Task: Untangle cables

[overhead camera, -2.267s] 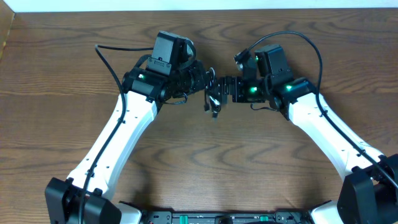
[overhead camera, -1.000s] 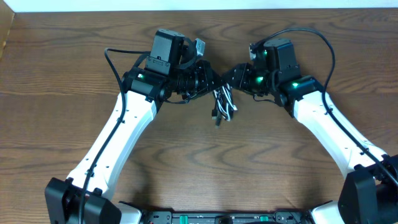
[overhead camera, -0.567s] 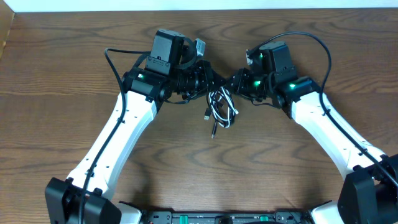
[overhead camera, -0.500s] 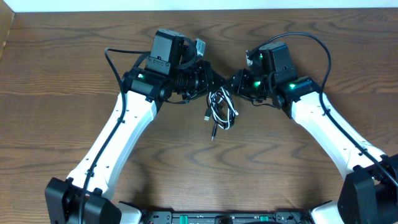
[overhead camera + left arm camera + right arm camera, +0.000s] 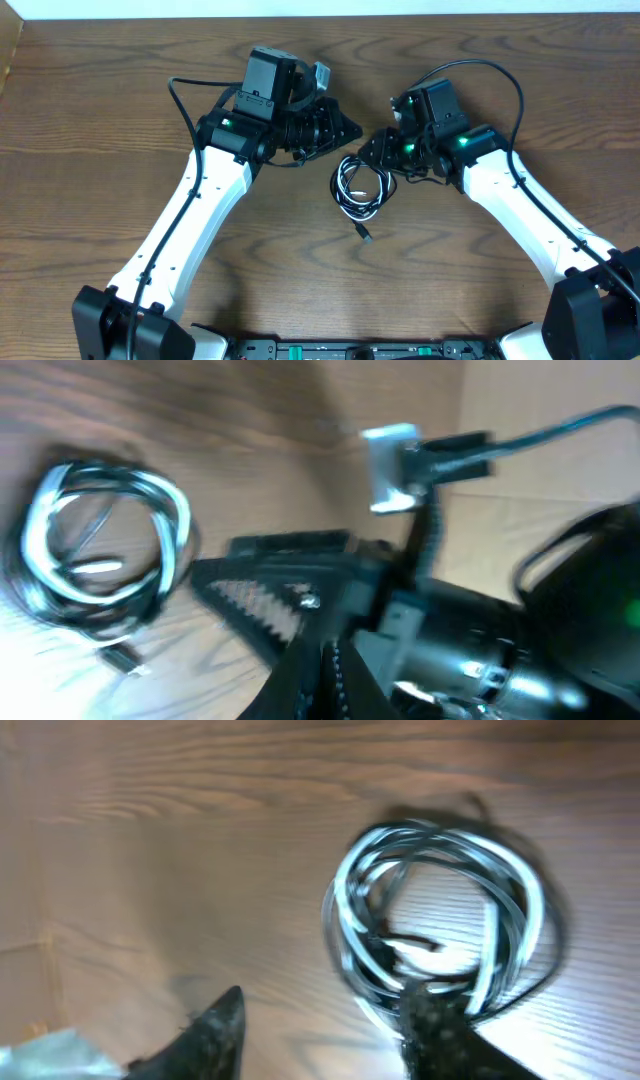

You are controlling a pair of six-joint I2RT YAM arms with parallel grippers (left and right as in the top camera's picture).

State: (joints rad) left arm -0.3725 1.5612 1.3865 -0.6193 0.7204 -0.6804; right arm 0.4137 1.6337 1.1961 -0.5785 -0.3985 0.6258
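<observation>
The cables (image 5: 352,203) lie in one bundle, white and black cords wound into a roughly round loop on the bench (image 5: 100,150), midway between the two arms. One black tail runs out of the loop toward the robot's base and ends in a small plug (image 5: 366,234). That tail gives the bundle its only clear long axis, running from far to near.

The right claw (image 5: 375,152) is the nearer one. It sits at the far right rim of the loop, so the cords lie just base-ward of it and slightly to its left. In the right wrist view its fingers stand apart and hold nothing. One fingertip (image 5: 425,1015) overlaps the rim of the loop (image 5: 345,930), and the other is on bare wood outside it.

The left claw (image 5: 350,128) points across from the far left. A gap of bare bench separates it from the cords, which lie to its right and nearer the base. The left wrist view is badly blurred, but this claw is together.

The wood around the loop is flat and bare on every side, so a pull toward the base or outward would likely be unobstructed.
</observation>
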